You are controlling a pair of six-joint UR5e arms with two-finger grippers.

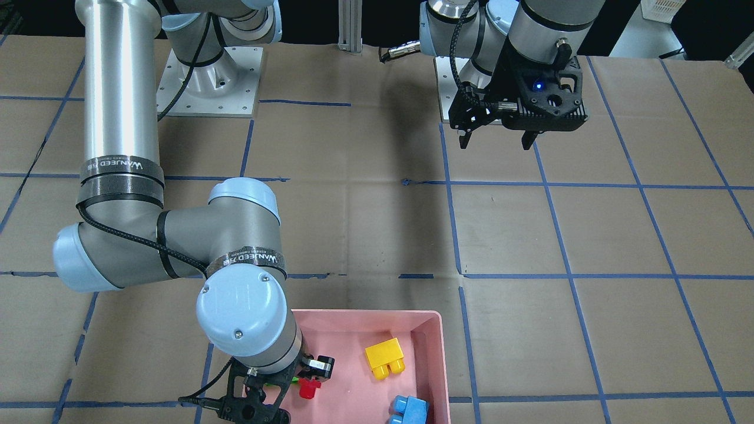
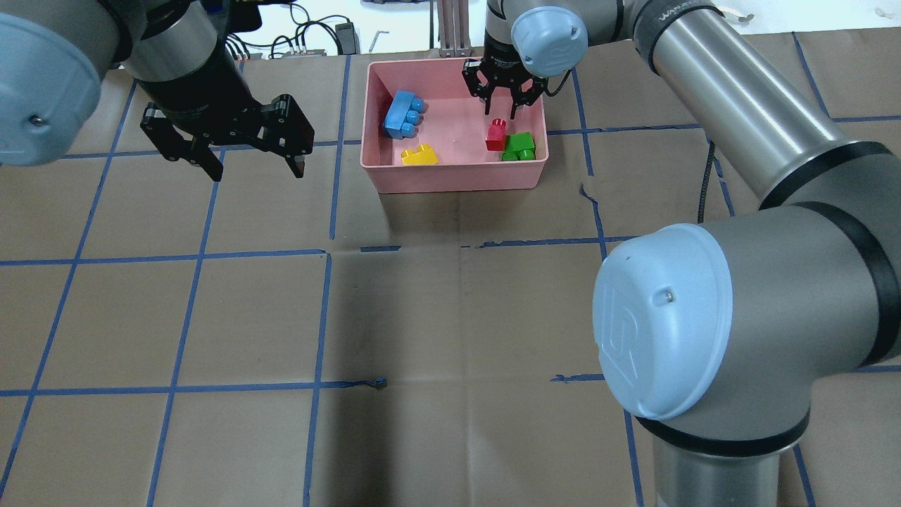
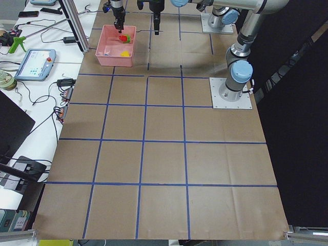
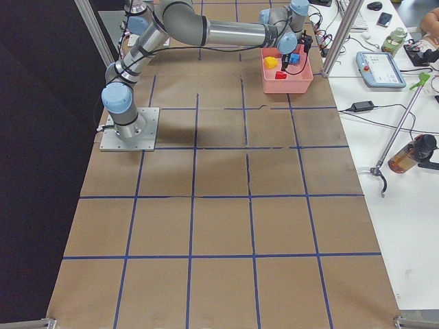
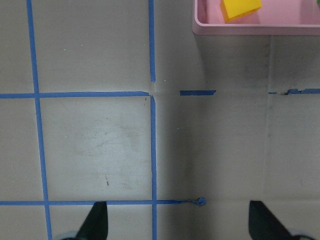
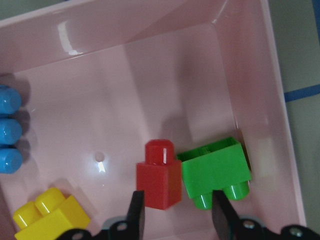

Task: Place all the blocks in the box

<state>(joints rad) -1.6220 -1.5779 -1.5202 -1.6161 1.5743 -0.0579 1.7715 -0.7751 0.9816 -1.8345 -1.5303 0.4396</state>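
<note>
The pink box (image 2: 450, 182) stands at the far middle of the table. In it lie the light-blue block (image 2: 401, 116), the yellow block (image 2: 419, 155), the red block (image 2: 496, 135) and the green block (image 2: 521, 146), red and green side by side. My right gripper (image 2: 500, 111) is open and empty, hovering just above the red block (image 6: 159, 180) and green block (image 6: 215, 170). My left gripper (image 2: 257, 169) is open and empty over bare table to the left of the box. In the left wrist view its fingertips (image 5: 97, 217) show, with the box corner (image 5: 250, 27) ahead.
The table is brown cardboard with a grid of blue tape lines (image 2: 324, 260). The right arm's big elbow (image 2: 676, 317) reaches across the right half. Tools and a teach pendant (image 4: 376, 68) lie on the bench beyond the box.
</note>
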